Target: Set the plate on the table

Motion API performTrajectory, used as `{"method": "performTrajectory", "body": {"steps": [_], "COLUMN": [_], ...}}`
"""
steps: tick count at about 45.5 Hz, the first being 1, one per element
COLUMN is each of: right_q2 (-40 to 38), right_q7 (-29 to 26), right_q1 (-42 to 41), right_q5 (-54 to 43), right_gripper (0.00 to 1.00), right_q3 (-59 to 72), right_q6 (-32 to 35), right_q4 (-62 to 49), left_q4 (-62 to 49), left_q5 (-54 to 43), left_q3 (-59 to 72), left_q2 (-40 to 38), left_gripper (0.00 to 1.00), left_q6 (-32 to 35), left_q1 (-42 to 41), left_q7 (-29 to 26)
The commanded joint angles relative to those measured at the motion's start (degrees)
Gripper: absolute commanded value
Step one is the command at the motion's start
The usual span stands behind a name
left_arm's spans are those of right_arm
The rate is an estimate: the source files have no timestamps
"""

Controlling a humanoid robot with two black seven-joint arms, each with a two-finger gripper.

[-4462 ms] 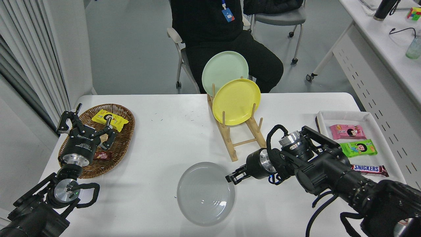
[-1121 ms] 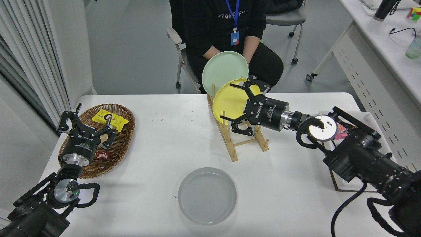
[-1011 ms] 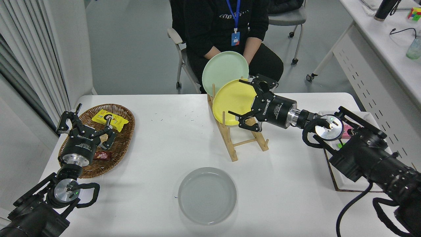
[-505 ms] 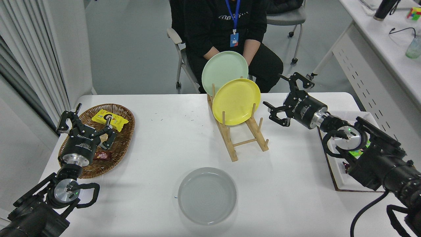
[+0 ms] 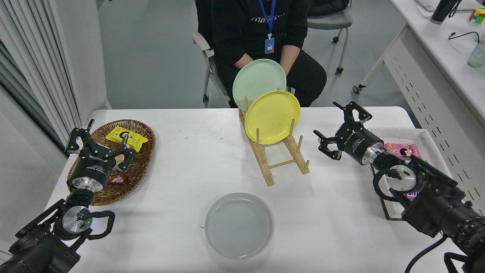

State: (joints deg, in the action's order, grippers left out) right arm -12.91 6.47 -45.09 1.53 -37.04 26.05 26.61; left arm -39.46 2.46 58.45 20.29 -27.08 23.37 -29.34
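The pale grey plate (image 5: 238, 225) lies flat on the white table (image 5: 189, 159), near its front edge at the middle. My right gripper (image 5: 338, 128) is open and empty, up at the right of the wooden rack, far from the grey plate. My left gripper (image 5: 99, 139) is open and parked over the wicker basket at the lower left.
A wooden rack (image 5: 278, 159) holds a yellow plate (image 5: 272, 116) and a mint green plate (image 5: 257, 81) upright. A wicker basket (image 5: 142, 159) with snacks is at the left. A white tray (image 5: 424, 138) with snacks is at the right. A person (image 5: 261, 34) sits behind the table.
The grey plate went from tilted in my right gripper to flat on the table. The right gripper let go, swung up past the yellow plate, then drew back to the right.
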Motion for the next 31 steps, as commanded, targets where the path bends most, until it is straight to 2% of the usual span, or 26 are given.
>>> {"method": "performTrajectory", "body": {"steps": [1, 31], "right_q2": [-0.28, -0.72], "right_q7": [0.39, 0.39], "right_q1": [-0.35, -0.17], "right_q5": [0.05, 0.05], "right_gripper": [0.99, 0.99], "right_q3": [-0.49, -0.49], "right_q6": [-0.04, -0.03], "right_q4": [-1.03, -2.97], "left_q4": [0.00, 0.00], "left_q5": [0.00, 0.00], "left_q3": [0.00, 0.00], "left_q2": [0.01, 0.01], "left_gripper": [0.98, 0.98], "left_q6": [0.01, 0.01], "left_q1": [-0.07, 0.01], "left_q7": [-0.01, -0.01]}}
